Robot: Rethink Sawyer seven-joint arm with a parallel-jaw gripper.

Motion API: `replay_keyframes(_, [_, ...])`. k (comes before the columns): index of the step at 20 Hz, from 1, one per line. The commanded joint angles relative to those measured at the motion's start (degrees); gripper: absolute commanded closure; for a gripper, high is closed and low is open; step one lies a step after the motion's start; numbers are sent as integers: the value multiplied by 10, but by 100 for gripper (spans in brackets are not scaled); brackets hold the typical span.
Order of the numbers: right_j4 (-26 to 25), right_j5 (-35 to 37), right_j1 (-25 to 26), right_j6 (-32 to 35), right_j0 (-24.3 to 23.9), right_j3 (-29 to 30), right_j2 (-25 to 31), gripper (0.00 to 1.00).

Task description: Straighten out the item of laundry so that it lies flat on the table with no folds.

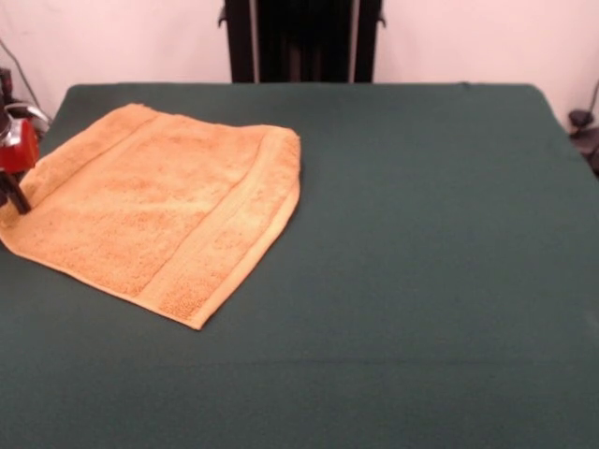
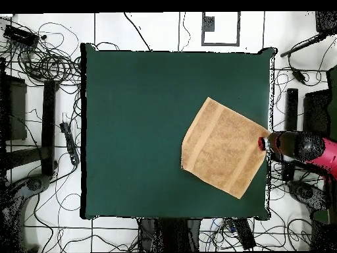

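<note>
The orange-tan towel (image 1: 159, 210) lies spread out on the left part of the dark green table (image 1: 421, 281), turned like a diamond, with band stripes near two opposite edges. Its right edge looks slightly raised and thick. In the overhead view the towel (image 2: 222, 146) sits near the table's (image 2: 131, 132) right edge. My gripper (image 1: 13, 192) comes in from the left edge of the front view, low at the towel's left corner; the red arm (image 2: 303, 146) reaches in from the right in the overhead view, with the gripper (image 2: 263, 143) at the towel's corner. Its state is not visible.
The black pedestal (image 1: 299, 42) stands at the table's far side. Cables (image 2: 46, 59) and black stands (image 2: 49, 125) lie on the floor around the table. A dark object (image 1: 585, 131) sits past the table's right edge.
</note>
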Motion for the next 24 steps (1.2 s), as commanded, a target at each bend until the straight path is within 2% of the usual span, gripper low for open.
replay_keyframes(1, [-44,-44,83,-226,8,-29,54,100])
replay_keyframes(9, [-46,-56,147,-250,41,-27,79,100])
replay_keyframes(15, [-71,-113,145,-197,70,-10,72,100])
replay_keyframes(17, [-73,-122,141,-147,86,-10,60,100])
replay_keyframes(19, [-75,-138,132,-51,110,-9,33,100])
replay_keyframes(24, [-69,-133,105,110,156,6,-34,100])
